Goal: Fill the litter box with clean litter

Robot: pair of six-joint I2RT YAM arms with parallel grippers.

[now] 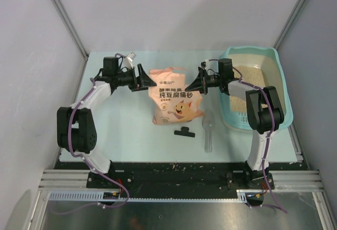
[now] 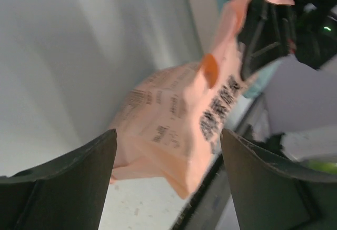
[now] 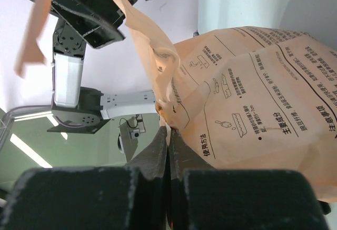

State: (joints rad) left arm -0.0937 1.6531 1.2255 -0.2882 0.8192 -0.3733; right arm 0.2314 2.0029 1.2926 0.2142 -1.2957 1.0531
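Note:
The teal litter box (image 1: 250, 50) stands at the right of the table, with beige clean litter (image 1: 254, 75) spread inside and its perforated ledge at the near end. The peach-pink cat bag (image 1: 171, 98) stands upright mid-table. My right gripper (image 1: 194, 86) is shut on the bag's right upper edge; in the right wrist view its fingers (image 3: 168, 130) pinch a fold of the bag (image 3: 263, 103). My left gripper (image 1: 143, 80) is at the bag's upper left, jaws wide open (image 2: 168, 135), with the bag (image 2: 168, 109) ahead of them and not gripped.
A clear plastic scoop (image 1: 208, 130) lies on the table to the left of the litter box. A black clip (image 1: 184, 131) lies just in front of the bag. Grey walls and slanted frame posts close in the back and sides.

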